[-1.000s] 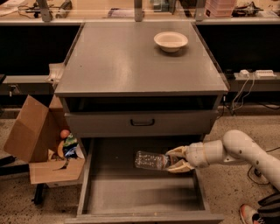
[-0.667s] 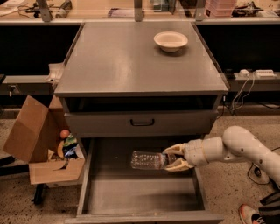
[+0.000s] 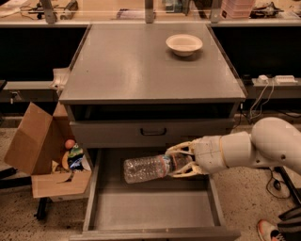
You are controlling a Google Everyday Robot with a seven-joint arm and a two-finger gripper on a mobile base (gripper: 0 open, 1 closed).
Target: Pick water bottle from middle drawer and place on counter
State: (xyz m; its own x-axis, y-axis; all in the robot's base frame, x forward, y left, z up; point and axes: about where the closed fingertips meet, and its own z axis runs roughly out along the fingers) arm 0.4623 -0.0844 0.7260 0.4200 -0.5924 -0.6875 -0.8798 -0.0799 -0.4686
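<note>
The water bottle (image 3: 149, 167) is clear crinkled plastic and lies horizontal, held above the floor of the open middle drawer (image 3: 155, 210). My gripper (image 3: 181, 161) comes in from the right on a white arm and is shut on the bottle's neck end, with cream fingers (image 3: 178, 149) above and below it. The bottle's base points left. The counter (image 3: 141, 66) is the flat grey cabinet top above, with a cream bowl (image 3: 184, 44) at its back right.
A shallower closed drawer front with a black handle (image 3: 153, 132) sits just above the bottle. An open cardboard box (image 3: 42, 155) with colourful items stands left of the cabinet. A cluttered workbench (image 3: 141, 12) runs behind. Cables and a power strip (image 3: 275, 80) are at right.
The bottle has risen off the drawer floor and shifted left and up toward the upper drawer front, carried by the gripper. The arm has moved up with it.
</note>
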